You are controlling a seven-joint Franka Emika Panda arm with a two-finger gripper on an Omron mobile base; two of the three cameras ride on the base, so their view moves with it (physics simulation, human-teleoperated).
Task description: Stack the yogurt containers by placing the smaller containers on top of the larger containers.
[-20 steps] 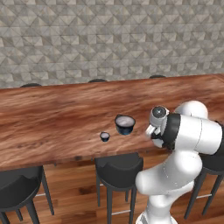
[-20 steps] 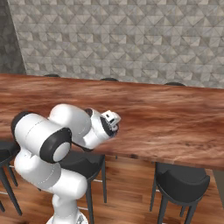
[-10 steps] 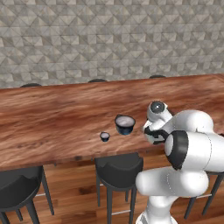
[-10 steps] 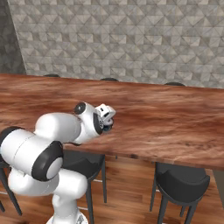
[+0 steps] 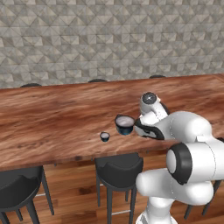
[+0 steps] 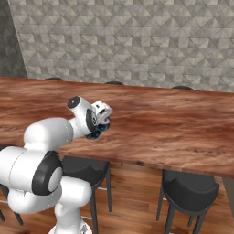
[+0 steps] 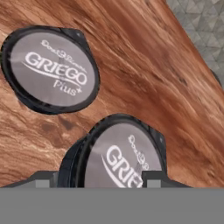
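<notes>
At the wooden surface (image 5: 52, 118), we are watching the white arm reaching out low over the yogurt cups. The claw (image 7: 98, 178) is hanging just above the medium cup (image 7: 120, 159), its two dark tips standing one to each side of the pale lid. The jaws are partly open around the cup. Whether they are already pressing on its wall, we cannot tell.

The big cup (image 5: 124, 124) is sitting upright just beside it, lid up and bare, and we are judging it the likely base of the stack. The tiny cup (image 5: 104, 136) is waiting apart, nearer the front edge, untouched.

We are reading the straddle as a grasp from above, made or still to be made. Taken that way, the cup can be carried upright and set level on the wider lid next door.
</notes>
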